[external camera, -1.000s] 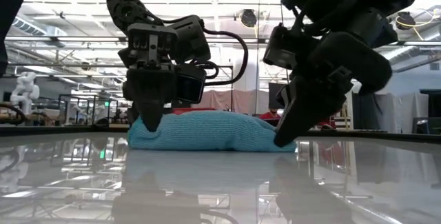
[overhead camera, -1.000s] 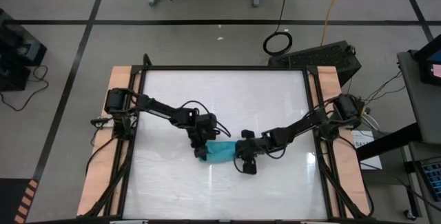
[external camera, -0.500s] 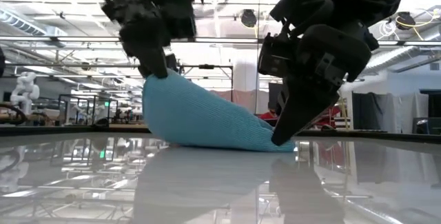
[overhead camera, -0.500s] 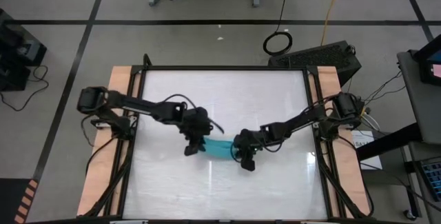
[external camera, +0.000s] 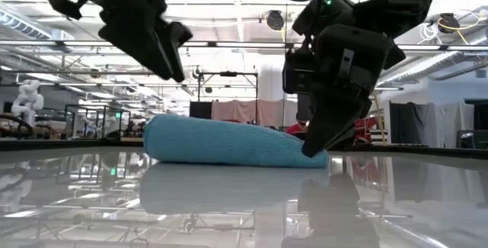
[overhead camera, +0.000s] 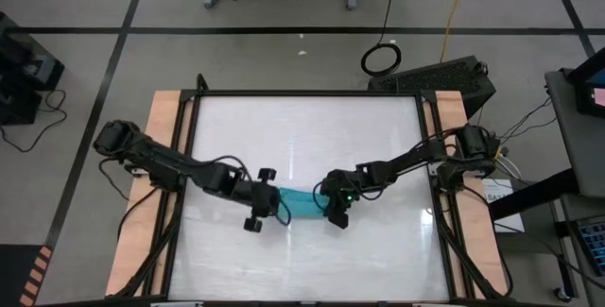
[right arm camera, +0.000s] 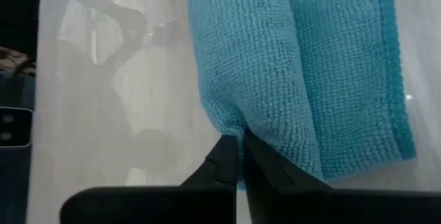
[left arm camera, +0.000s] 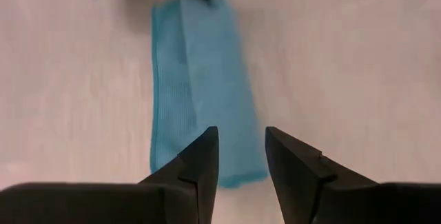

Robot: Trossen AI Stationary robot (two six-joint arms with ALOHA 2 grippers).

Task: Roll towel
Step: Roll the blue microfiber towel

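My left gripper [external camera: 156, 49] hangs above the left end of the towel [external camera: 229, 143], clear of the cloth, its fingers [left arm camera: 200, 162] parted with nothing between them. That arm reaches in low from the left edge of the table [overhead camera: 378, 241], stretched out almost flat toward the centre, and the gripper [overhead camera: 260, 208] tilts down toward the cloth from the side. In the left wrist view the towel [left arm camera: 200, 93] runs away from my fingertips as a long folded strip lying flat on the glossy white top.

The towel [overhead camera: 301, 203] sits near the middle of the table, between my two grippers, a low folded bundle.

My right gripper [external camera: 316, 145] is down at the towel's right end, fingers [right arm camera: 231, 158] pinched together on the edge of the fold [right arm camera: 275, 79]. That arm comes in from the right edge, bent at the elbow, with the gripper [overhead camera: 336, 214] pointing steeply down so its tips meet the cloth right at the tabletop.
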